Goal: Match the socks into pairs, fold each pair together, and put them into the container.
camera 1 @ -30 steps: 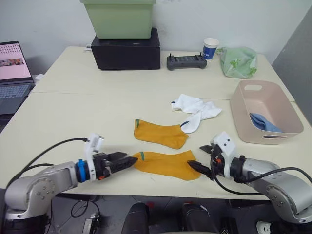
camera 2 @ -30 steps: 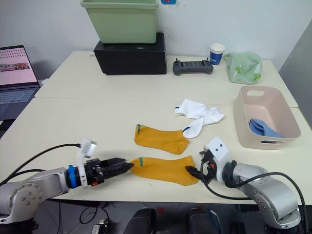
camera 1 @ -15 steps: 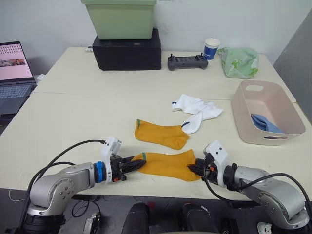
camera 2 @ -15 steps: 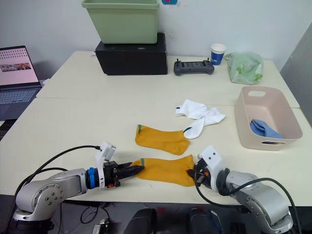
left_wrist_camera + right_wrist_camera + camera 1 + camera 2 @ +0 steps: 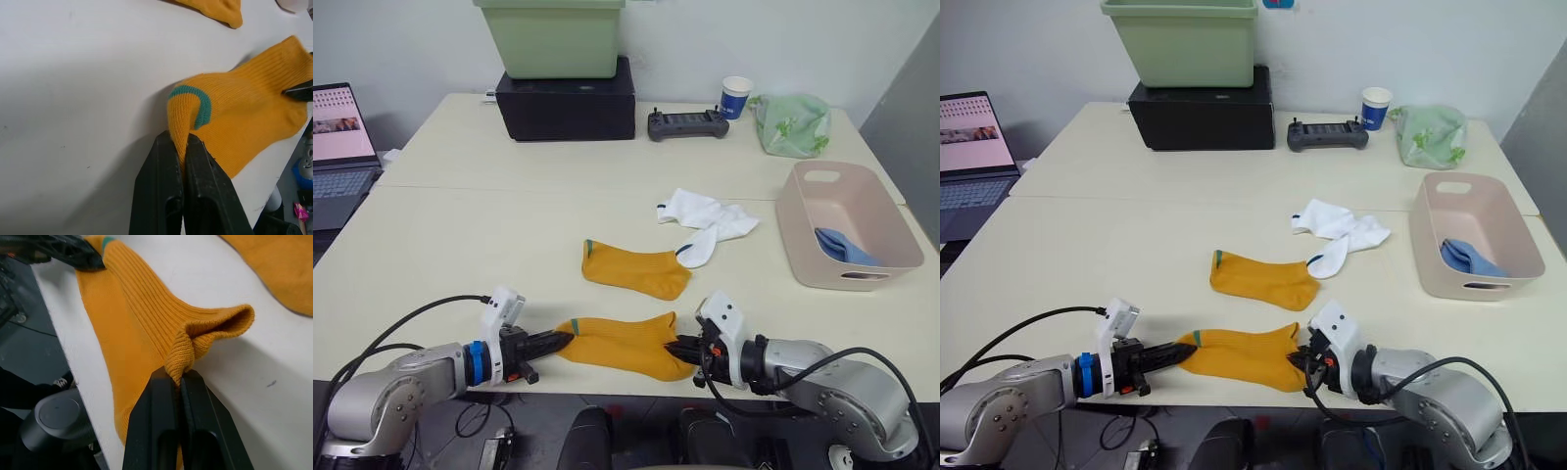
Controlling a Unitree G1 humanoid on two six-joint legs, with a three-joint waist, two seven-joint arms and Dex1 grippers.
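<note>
Both sets of jaws are closed tight on the ends of one mustard-orange sock (image 5: pixel 619 343) at the near edge of the surface (image 5: pixel 460 225): in the left eye view the left gripper (image 5: pixel 564 340) pinches its green-marked toe end and the right gripper (image 5: pixel 677 346) pinches the opposite end, the sock stretched between them. Just beyond that sock lies the second mustard-orange sock (image 5: pixel 634 270), flat and untouched, and farther out from the right jaws sit the two white socks (image 5: pixel 707 223), lying against each other. Well off to the right of the right jaws stands the pink basket (image 5: pixel 815 257), with light blue fabric (image 5: pixel 843 246) inside it. In the left wrist view the black fingers (image 5: pixel 159 191) meet on a raised fold of the toe beside the green band (image 5: pixel 198 100). In the right wrist view the right arm's fingers (image 5: pixel 157 421) clamp a bunched ridge of ribbed orange fabric, and the left gripper's dark tip (image 5: pixel 68 252) holds the sock's far end.
</note>
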